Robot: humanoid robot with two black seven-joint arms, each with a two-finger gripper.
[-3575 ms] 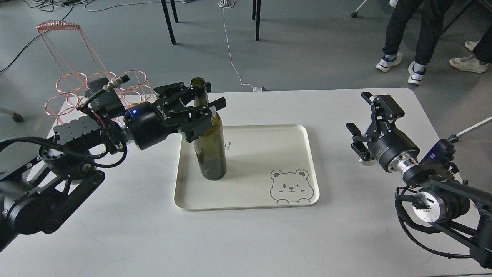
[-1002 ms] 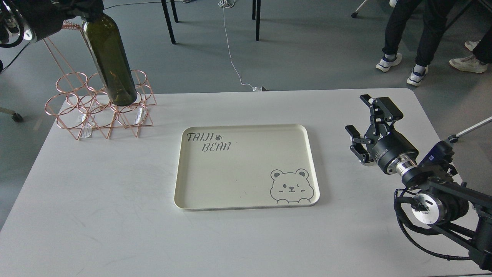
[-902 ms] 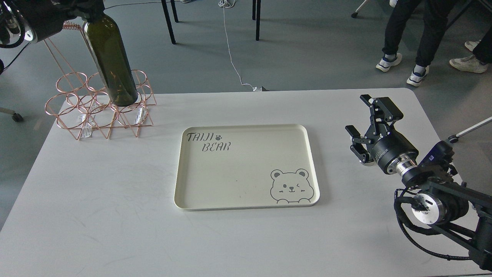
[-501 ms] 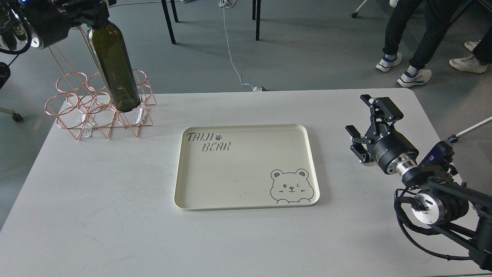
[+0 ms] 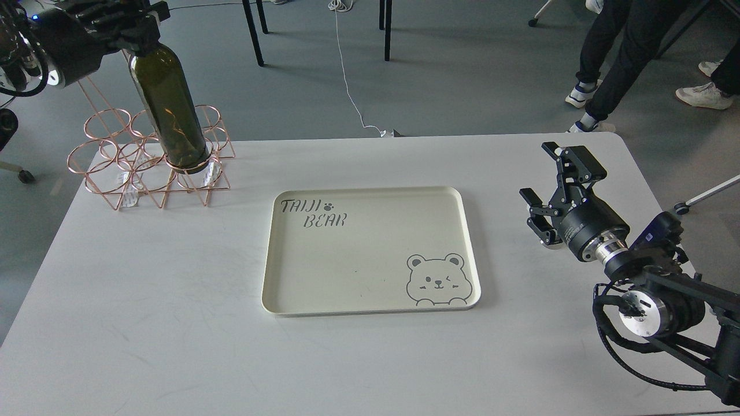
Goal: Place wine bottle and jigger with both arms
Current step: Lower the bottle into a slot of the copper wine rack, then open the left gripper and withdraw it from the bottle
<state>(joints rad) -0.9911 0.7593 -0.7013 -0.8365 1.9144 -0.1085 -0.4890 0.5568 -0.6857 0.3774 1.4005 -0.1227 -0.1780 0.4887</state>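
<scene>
Two containers sit on the white worktop (image 5: 173, 323). Nearest, at the centre, lies the cream tray (image 5: 272, 277) with raised rim, printed "TAIJI BEAR" at its 10 o'clock corner and a bear face at its 4 o'clock corner; it holds no objects. At 3 o'clock of the tray, well apart from it, the right claw (image 5: 555, 188) hangs low over the worktop with its two black fingers spread wide, gripping nothing. Just under its lower finger a small pale, shiny piece (image 5: 551, 244) peeks out on the worktop; it may be the jigger, but too little shows to be sure.

Farther off, at 10 o'clock of the tray, stands the copper wire rack (image 5: 124, 173), a cluster of ring-shaped holders with a tall wire handle. The wine bottle (image 5: 167, 110) has its base down in the ring on the rack's 3 o'clock side, tilted slightly with its top leaning toward 11 o'clock. The left claw (image 5: 136, 32) is clamped on the bottle's neck at the top, hiding the mouth.
</scene>
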